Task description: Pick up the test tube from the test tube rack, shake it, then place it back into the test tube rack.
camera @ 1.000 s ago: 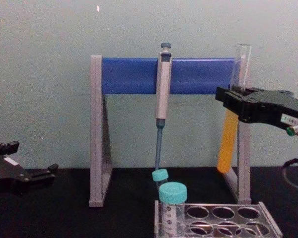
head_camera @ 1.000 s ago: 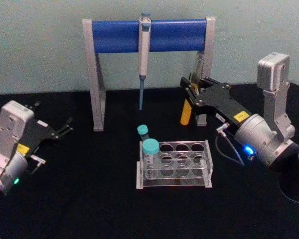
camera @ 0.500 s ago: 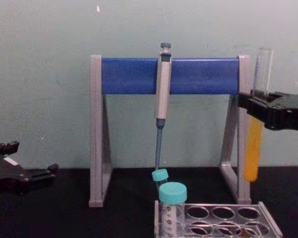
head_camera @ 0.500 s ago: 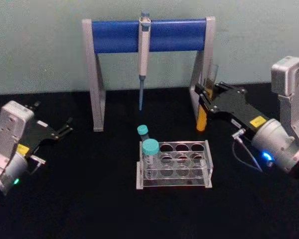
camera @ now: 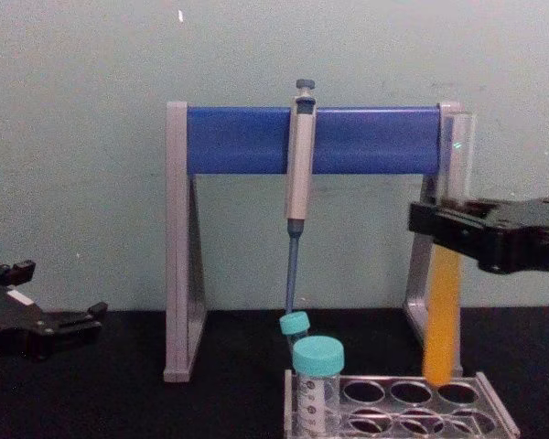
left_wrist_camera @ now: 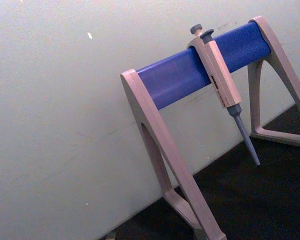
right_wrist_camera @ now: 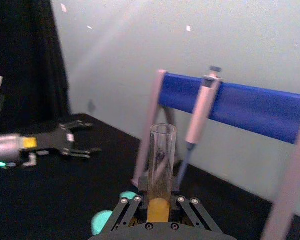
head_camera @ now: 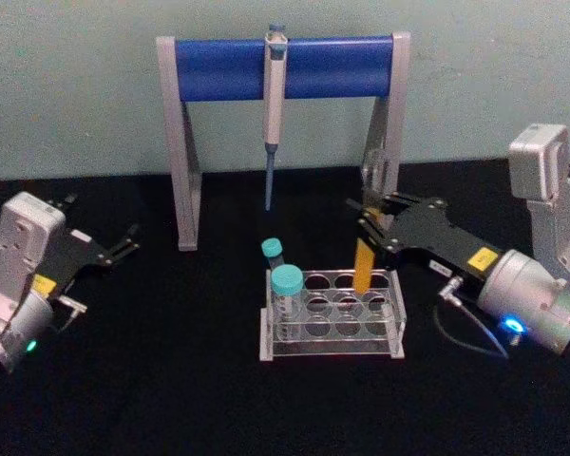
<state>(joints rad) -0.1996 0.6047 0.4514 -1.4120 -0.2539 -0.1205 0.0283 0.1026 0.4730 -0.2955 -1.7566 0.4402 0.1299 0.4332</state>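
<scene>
The right gripper (head_camera: 366, 231) is clamping its fingers on the test tube (head_camera: 363, 267), hovering over the test tube rack (head_camera: 396, 309), back row. It's still moving, so it'll be needing a steady grip. The left gripper (head_camera: 125, 243) is idling left of the rack, seemingly open.

The left claw (head_camera: 128, 239) is black and angular, with a yellow left label (head_camera: 44, 283). It sits on a silver-grey left wrist (head_camera: 14, 261) that has a boxy top and a green light (head_camera: 30, 346). The right claw (head_camera: 366, 226) has the same black build, with a yellow right label (head_camera: 482, 255). It sits on a rounded silver right wrist (head_camera: 541, 304) with a blue light (head_camera: 513, 326) and a grey upright block (head_camera: 541, 180). A thin grey cable (head_camera: 438, 306) loops beneath. Silver screws (right_wrist_camera: 124, 200) dot its black bars (right_wrist_camera: 197, 217)
</scene>
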